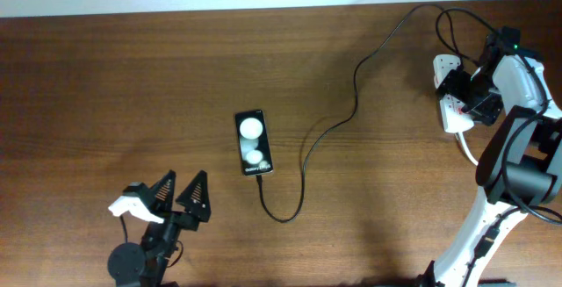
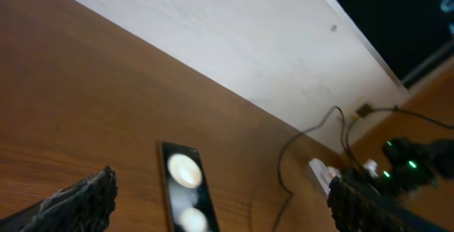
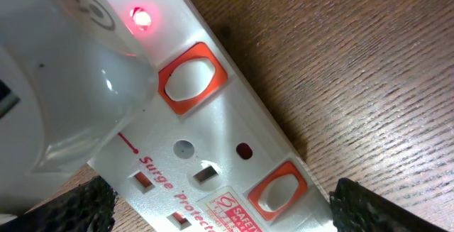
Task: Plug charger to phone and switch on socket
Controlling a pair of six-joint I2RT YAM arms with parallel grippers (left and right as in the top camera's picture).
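The black phone (image 1: 253,142) lies flat mid-table, its screen showing two round reflections; it also shows in the left wrist view (image 2: 186,189). The thin black charger cable (image 1: 356,94) meets the phone's near end, loops, and runs to the back right toward the socket. The white socket strip (image 1: 453,120) lies under my right gripper (image 1: 464,96). In the right wrist view the strip (image 3: 213,140) fills the frame, with a lit red lamp (image 3: 140,17) and two orange switches (image 3: 191,78). My right gripper (image 3: 227,211) is open, straddling the strip. My left gripper (image 1: 180,195) is open and empty, near-left of the phone.
A white adapter body (image 3: 64,83) sits plugged into the strip beside the lit lamp. The strip's thick white cord (image 1: 470,151) trails toward the right arm's base. The table's far edge meets a white wall (image 2: 234,33). More black cables loop at the back right (image 1: 457,24).
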